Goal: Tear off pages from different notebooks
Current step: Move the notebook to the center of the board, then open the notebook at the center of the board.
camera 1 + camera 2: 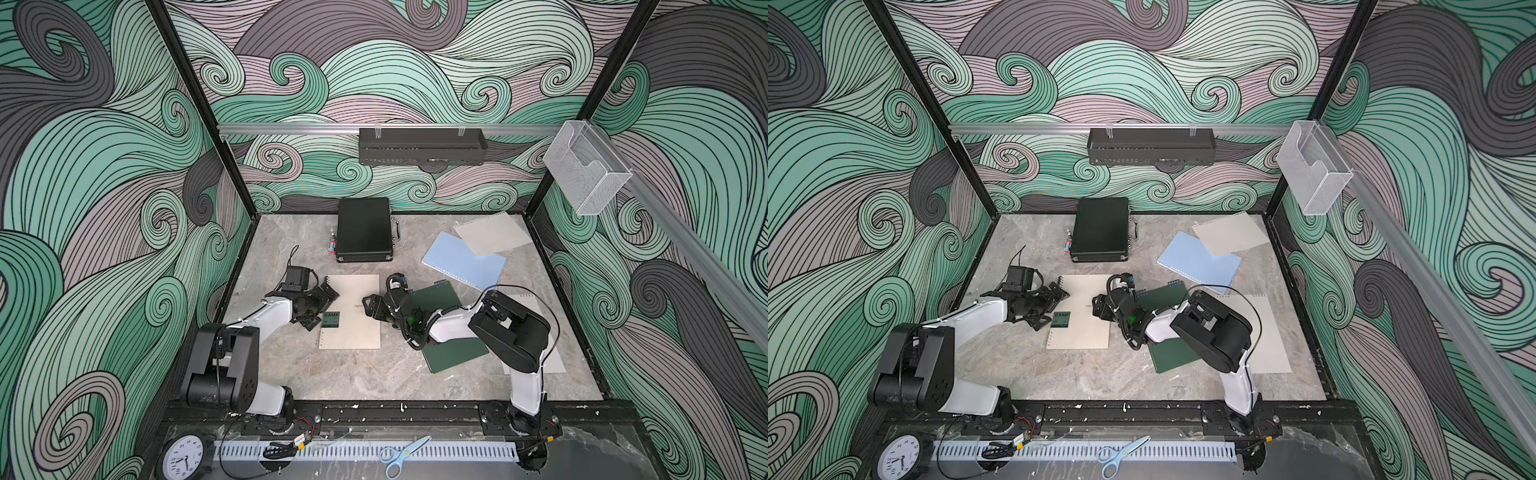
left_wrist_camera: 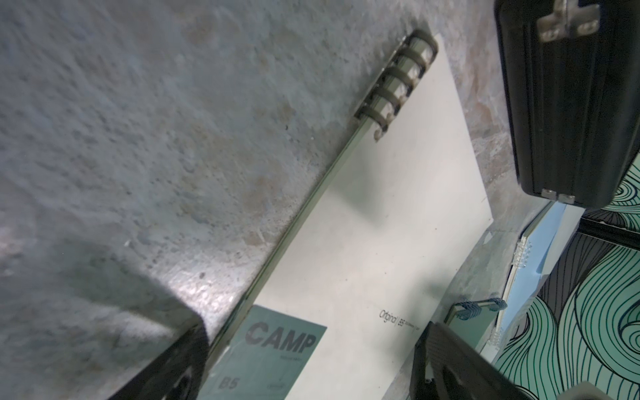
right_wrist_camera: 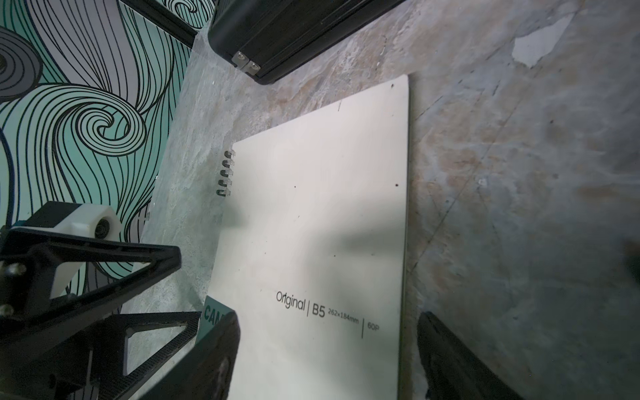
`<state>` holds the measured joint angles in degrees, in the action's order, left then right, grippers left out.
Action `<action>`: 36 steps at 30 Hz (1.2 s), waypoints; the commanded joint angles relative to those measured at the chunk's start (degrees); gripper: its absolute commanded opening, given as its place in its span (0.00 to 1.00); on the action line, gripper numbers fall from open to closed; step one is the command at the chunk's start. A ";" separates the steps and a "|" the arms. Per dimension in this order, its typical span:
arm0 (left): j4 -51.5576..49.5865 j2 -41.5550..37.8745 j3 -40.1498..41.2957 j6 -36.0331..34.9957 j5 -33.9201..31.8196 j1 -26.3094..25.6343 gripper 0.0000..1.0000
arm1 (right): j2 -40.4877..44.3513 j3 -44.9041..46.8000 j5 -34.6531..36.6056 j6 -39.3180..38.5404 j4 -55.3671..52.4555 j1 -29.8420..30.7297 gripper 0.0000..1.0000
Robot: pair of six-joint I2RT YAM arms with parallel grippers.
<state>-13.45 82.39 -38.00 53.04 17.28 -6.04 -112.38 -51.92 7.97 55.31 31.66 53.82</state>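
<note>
Left claw and right claw gape released, empty. They flank the closed beige spiral-bound notebook.

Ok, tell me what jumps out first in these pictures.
The beige notebook with a green CAMP label lies mid-table, the open fingers of the left gripper and right gripper at its two sides. Behind it sits a black case; at back right, a loose page overlaps a light blue notebook.
</note>
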 commanded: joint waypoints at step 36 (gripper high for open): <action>-6.54 -4.01 2.71 -1.09 -2.41 -5.29 0.99 | 7.72 -2.18 -3.38 0.88 -5.88 4.32 0.43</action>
<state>-15.68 78.98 -36.25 52.07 14.04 -10.44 -105.45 -53.34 7.16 54.59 23.68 57.14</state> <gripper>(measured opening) 0.986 0.433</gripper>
